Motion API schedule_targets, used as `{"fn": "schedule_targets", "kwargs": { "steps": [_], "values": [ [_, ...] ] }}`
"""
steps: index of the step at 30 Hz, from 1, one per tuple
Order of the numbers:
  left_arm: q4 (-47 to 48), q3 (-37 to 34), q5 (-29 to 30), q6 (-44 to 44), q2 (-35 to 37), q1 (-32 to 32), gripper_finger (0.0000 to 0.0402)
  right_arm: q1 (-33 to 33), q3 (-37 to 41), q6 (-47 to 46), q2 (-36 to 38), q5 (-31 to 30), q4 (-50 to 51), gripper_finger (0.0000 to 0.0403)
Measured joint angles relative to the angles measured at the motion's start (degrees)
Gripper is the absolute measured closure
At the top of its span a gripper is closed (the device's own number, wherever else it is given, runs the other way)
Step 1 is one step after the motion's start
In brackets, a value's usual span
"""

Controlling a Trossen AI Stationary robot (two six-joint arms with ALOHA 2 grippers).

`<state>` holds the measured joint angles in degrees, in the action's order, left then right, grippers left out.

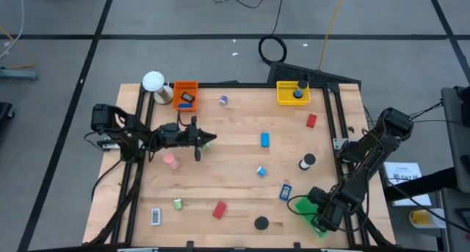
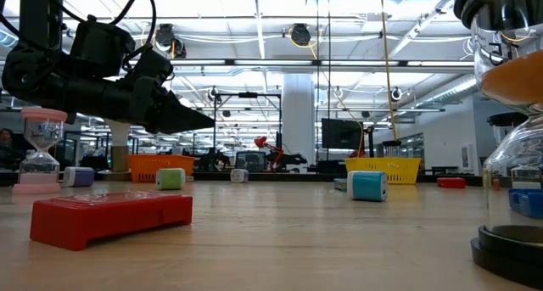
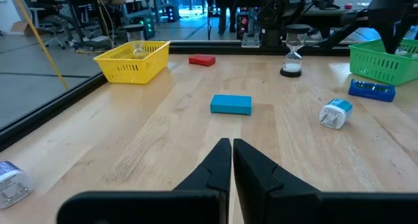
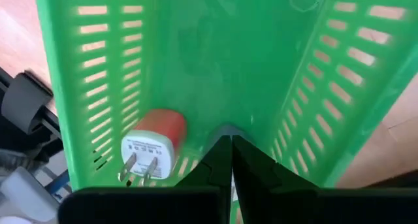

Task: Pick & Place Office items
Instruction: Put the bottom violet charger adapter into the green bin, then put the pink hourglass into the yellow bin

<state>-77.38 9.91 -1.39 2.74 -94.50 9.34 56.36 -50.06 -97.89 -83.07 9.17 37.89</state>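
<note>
At the lower right of the high view, the right gripper (image 1: pixel 321 217) sits inside the green tray (image 1: pixel 302 205), fingers pressed together and pinching nothing; an orange-topped charger plug (image 4: pixel 152 147) lies loose on the tray floor beside them. At centre left, the left gripper (image 1: pixel 206 139) hovers over the wooden table (image 1: pixel 235 164), fingers likewise pressed together and empty. Office items lie scattered across the table: a blue block (image 1: pixel 265 139), red blocks (image 1: pixel 219 209), a black-capped hourglass (image 1: pixel 261 223), a pink-capped hourglass (image 1: pixel 171 161). The orange tray (image 1: pixel 185 95) and yellow tray (image 1: pixel 292 93) stand along the upper edge.
</note>
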Motion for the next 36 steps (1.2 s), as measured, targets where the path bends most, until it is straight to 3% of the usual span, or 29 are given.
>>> {"fn": "schedule_targets", "kwargs": {
  "steps": [14, 22, 32, 36],
  "values": [
    [0.0, 0.0, 0.0, 0.0, 0.0, 0.0, 0.0380, 0.0, 0.0, 3.2, 2.4, -1.2, -0.2, 0.0401],
    [0.0, 0.0, 0.0, 0.0, 0.0, 0.0, 0.0380, -1.2, 0.0, 13.9, 8.4, -17.5, 0.3, 0.0401],
    [-0.3, 2.6, 0.0, -4.2, 0.0, -0.5, 0.0380, -10.8, 0.0, 38.6, 9.2, -32.3, -1.2, 0.0401],
    [0.3, 4.8, -1.9, -4.1, 0.0, -0.5, 0.0380, -15.5, 0.6, 52.0, 9.2, -40.0, -7.5, 0.0401]
  ]
}}
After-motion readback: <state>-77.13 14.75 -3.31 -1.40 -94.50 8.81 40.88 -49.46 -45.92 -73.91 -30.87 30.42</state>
